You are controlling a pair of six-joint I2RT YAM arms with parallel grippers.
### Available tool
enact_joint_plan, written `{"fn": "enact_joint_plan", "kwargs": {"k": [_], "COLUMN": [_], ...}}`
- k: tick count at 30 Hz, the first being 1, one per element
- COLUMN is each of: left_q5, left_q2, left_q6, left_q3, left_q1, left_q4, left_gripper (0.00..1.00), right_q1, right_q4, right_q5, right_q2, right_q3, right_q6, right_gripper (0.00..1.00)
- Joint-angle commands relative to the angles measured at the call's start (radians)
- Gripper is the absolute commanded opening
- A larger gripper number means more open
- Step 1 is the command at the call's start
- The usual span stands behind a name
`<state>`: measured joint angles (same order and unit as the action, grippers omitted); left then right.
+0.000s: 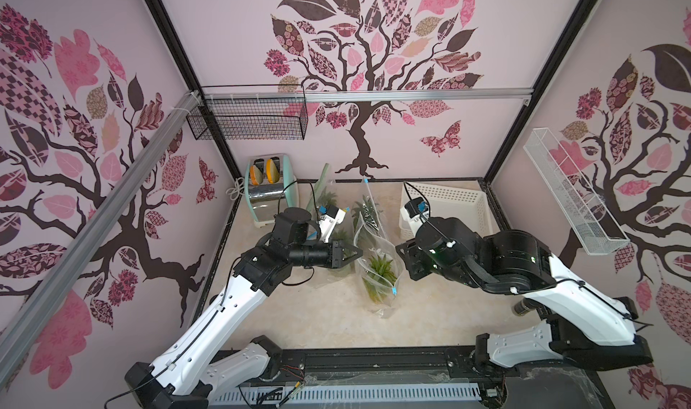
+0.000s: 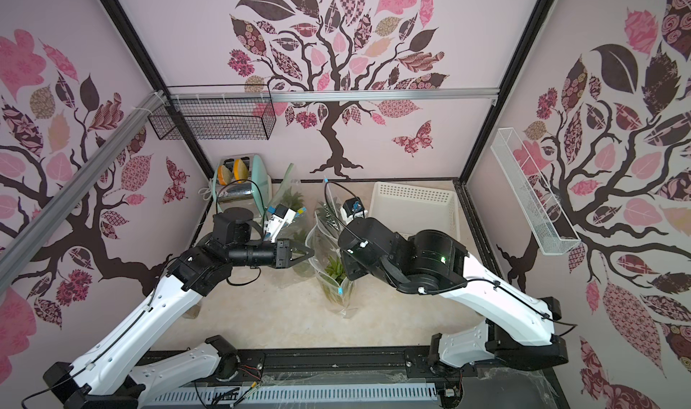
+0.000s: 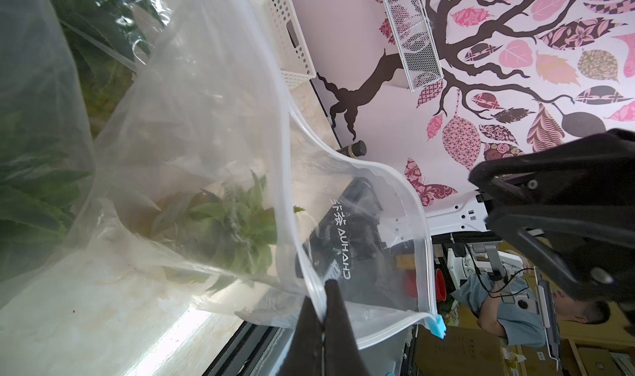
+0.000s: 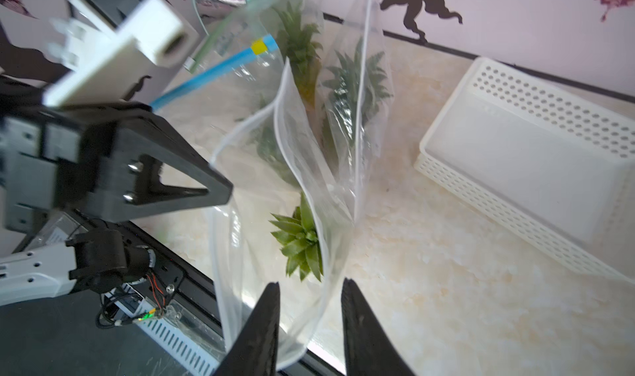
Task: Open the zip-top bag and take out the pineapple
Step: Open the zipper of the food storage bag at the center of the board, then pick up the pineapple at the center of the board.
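The clear zip-top bag (image 1: 374, 250) (image 2: 327, 276) stands in the middle of the table with its mouth spread wide. Its blue slider (image 1: 393, 291) (image 3: 438, 326) sits at the near end of the zip. The pineapple (image 1: 379, 270) (image 4: 299, 240) sits inside, its green crown showing through the mouth. My left gripper (image 1: 359, 254) (image 3: 324, 285) is shut on the left rim of the bag. My right gripper (image 4: 311, 283) is open, its fingers a little apart with nothing between them.
Two more bags with pineapples (image 1: 368, 209) (image 1: 325, 198) lean behind. A toaster (image 1: 269, 190) stands at the back left and a white perforated basket (image 1: 445, 205) at the back right. A black wire basket (image 1: 246, 121) and a white wire shelf (image 1: 572, 194) hang on the walls.
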<state>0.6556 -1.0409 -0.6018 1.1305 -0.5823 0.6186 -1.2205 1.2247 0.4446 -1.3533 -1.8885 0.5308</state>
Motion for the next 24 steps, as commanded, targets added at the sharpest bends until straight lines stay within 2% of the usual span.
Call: {"fn": "enact_joint_plan", "kwargs": {"k": [1,6,12,16,18,24], "left_q5": [-0.017,-0.030,-0.031,-0.028,-0.028,-0.036], "left_q2": [0.022,0.040,0.057,0.066,0.071,0.096], "left_q6": [0.004,-0.003,-0.015,-0.021,-0.020,-0.031], "left_q3": [-0.011,-0.021,-0.037,-0.039,-0.043,-0.070], "left_q1": [-0.002,-0.002,-0.002,-0.004,-0.004,-0.004], "left_q4": [-0.041,-0.051,-0.070,-0.078,-0.080,-0.096], "left_gripper": [0.00,0.00,0.00,0.00,0.00,0.00], "right_q1": [0.003,0.002,0.012,0.061,0.090,0.139], "right_q4": [0.022,0.018,-0.053,-0.085,-0.095,-0.085], "right_q5": [-0.101,-0.182,-0.233,-0.267,-0.282,-0.276], "right_q2": [-0.082,-0.151,-0.116,-0.100,-0.106,-0.171], "right_q3": [-0.120,-0.138,0.004,0.093,0.123,0.126], "right_q6": [-0.087,-0.087,-0.039,-0.017,-0.015,-0.026], "right_gripper": [0.33,0.33,0.33,0.33,0.37,0.57]}}
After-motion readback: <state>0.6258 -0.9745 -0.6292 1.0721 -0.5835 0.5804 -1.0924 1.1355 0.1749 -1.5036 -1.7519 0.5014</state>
